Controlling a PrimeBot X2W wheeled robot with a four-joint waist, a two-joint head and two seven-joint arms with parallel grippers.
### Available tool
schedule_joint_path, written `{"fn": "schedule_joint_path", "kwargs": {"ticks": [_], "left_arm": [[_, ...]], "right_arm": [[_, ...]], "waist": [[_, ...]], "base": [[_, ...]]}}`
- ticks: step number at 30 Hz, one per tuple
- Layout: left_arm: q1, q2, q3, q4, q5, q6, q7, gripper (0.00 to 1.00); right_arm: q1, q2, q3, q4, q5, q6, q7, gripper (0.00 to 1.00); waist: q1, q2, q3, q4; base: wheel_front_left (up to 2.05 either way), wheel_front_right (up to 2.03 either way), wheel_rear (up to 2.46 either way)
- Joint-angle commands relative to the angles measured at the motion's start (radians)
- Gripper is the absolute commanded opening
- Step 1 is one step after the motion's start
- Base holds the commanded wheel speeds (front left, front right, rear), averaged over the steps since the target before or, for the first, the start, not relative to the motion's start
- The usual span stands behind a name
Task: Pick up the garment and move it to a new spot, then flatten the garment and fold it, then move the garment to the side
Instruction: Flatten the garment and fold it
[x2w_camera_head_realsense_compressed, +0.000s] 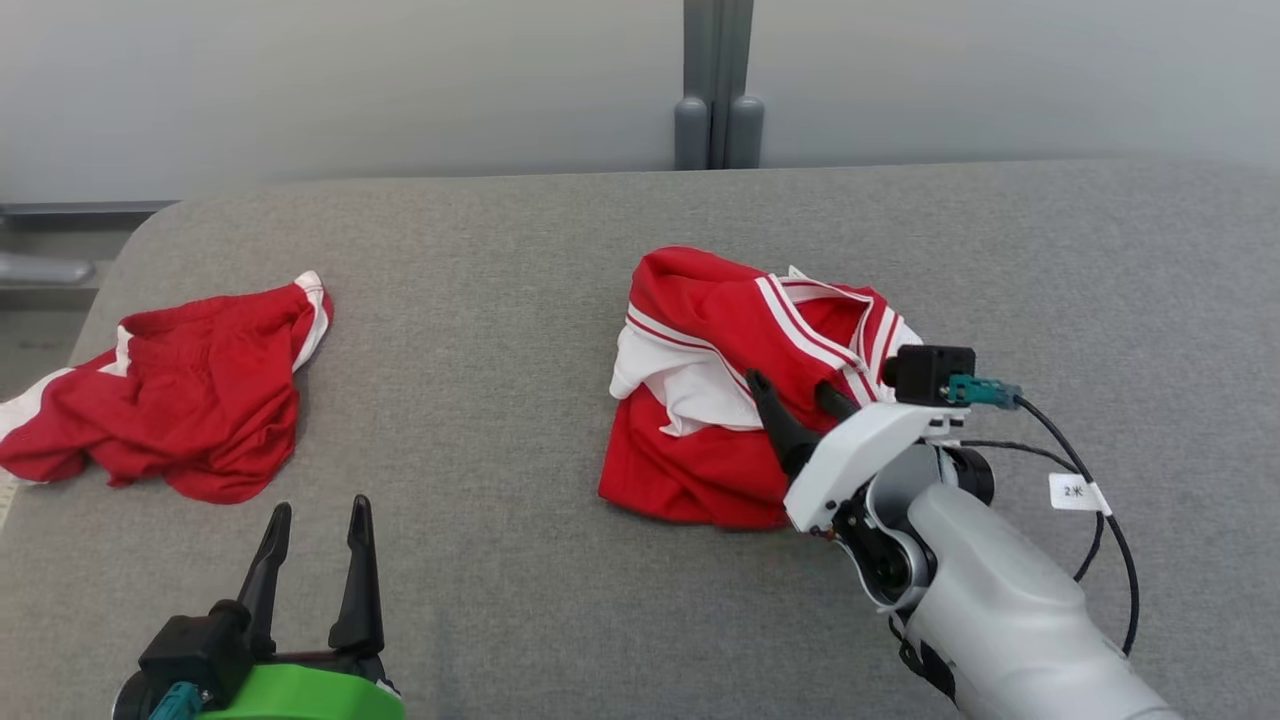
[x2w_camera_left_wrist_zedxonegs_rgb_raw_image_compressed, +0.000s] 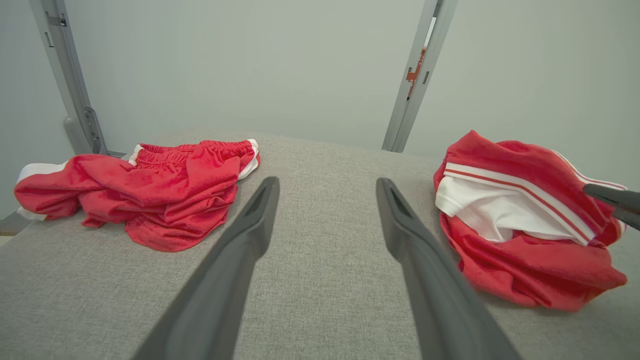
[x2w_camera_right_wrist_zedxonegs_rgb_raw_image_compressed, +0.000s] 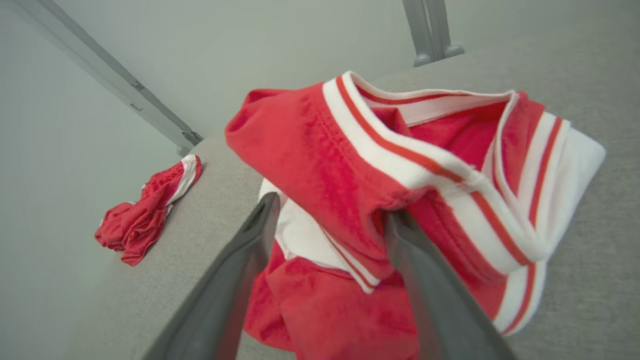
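Note:
A crumpled red garment with white panels and red-white striped trim (x2w_camera_head_realsense_compressed: 720, 400) lies at the centre right of the grey table (x2w_camera_head_realsense_compressed: 500, 300). My right gripper (x2w_camera_head_realsense_compressed: 790, 385) hangs over its right half, open. In the right wrist view its fingers (x2w_camera_right_wrist_zedxonegs_rgb_raw_image_compressed: 420, 270) straddle a raised red fold of the garment (x2w_camera_right_wrist_zedxonegs_rgb_raw_image_compressed: 325, 165), the right fingertip touching the cloth. In the left wrist view the same garment (x2w_camera_left_wrist_zedxonegs_rgb_raw_image_compressed: 520, 225) lies to the right, with the right gripper's fingers (x2w_camera_left_wrist_zedxonegs_rgb_raw_image_compressed: 612, 197) at its right edge. My left gripper (x2w_camera_head_realsense_compressed: 320, 508) stands open and empty near the table's front left (x2w_camera_left_wrist_zedxonegs_rgb_raw_image_compressed: 327, 182).
A second crumpled red piece with white side stripes (x2w_camera_head_realsense_compressed: 170, 400) lies at the table's left edge (x2w_camera_left_wrist_zedxonegs_rgb_raw_image_compressed: 150, 195) (x2w_camera_right_wrist_zedxonegs_rgb_raw_image_compressed: 145, 215). A grey upright post (x2w_camera_head_realsense_compressed: 718, 90) stands behind the table's far edge. A cable (x2w_camera_head_realsense_compressed: 1100, 500) loops from my right wrist.

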Motion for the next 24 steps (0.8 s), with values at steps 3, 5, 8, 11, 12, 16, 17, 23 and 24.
{"fn": "schedule_joint_path", "kwargs": {"ticks": [3,5,8,11,12,16,17,23,24], "left_arm": [[-0.024,0.002,-0.005,0.006,-0.005,-0.002,0.000,1.00],[-0.024,0.003,-0.003,0.007,-0.006,0.002,0.000,1.00],[-0.022,0.006,-0.003,0.010,-0.009,0.002,0.000,1.00],[-0.024,0.004,-0.004,0.012,-0.011,0.006,-0.001,1.00],[-0.025,0.002,-0.004,0.011,-0.011,0.009,-0.001,1.00],[-0.032,-0.001,-0.006,0.005,-0.011,0.009,-0.002,1.00],[-0.033,-0.002,-0.006,0.004,-0.012,0.008,-0.002,1.00],[-0.047,-0.011,-0.012,-0.002,-0.008,0.004,-0.005,1.00],[-0.048,-0.012,-0.012,-0.003,-0.007,0.003,-0.004,1.00]], "right_arm": [[-0.076,-0.003,0.067,0.066,0.040,0.000,-0.055,0.00],[-0.122,-0.002,0.093,0.107,0.030,0.000,-0.098,0.00],[-0.196,-0.001,0.121,0.136,-0.006,0.000,-0.136,0.00],[-0.271,0.000,0.157,0.102,-0.023,0.000,-0.147,0.00],[-0.295,0.000,0.176,0.084,-0.023,0.000,-0.148,0.00],[-0.435,-0.001,0.250,-0.008,0.004,0.000,-0.152,0.00],[-0.465,-0.001,0.261,-0.027,0.015,0.000,-0.153,0.00],[-0.641,-0.001,0.244,-0.178,0.052,0.000,-0.152,0.00],[-0.656,-0.001,0.232,-0.206,0.042,0.000,-0.152,0.00]], "waist": [[0.0000,-0.0001,0.008,0.038],[0.0000,-0.0001,0.010,0.045],[0.0000,-0.0001,0.008,0.052],[0.0000,-0.0001,0.007,0.056],[0.0000,-0.0001,0.007,0.057],[0.0000,-0.0001,0.013,0.057],[0.0000,-0.0001,0.015,0.058],[0.0000,-0.0001,0.028,0.065],[0.0000,-0.0001,0.030,0.066]], "base": [[0.00,0.00,0.00],[0.00,0.00,0.00],[0.00,0.00,0.00],[0.00,0.00,0.00],[0.00,0.00,0.00],[0.00,0.00,0.00],[0.00,0.00,0.00],[0.00,0.00,0.00],[0.00,0.00,0.00]]}}
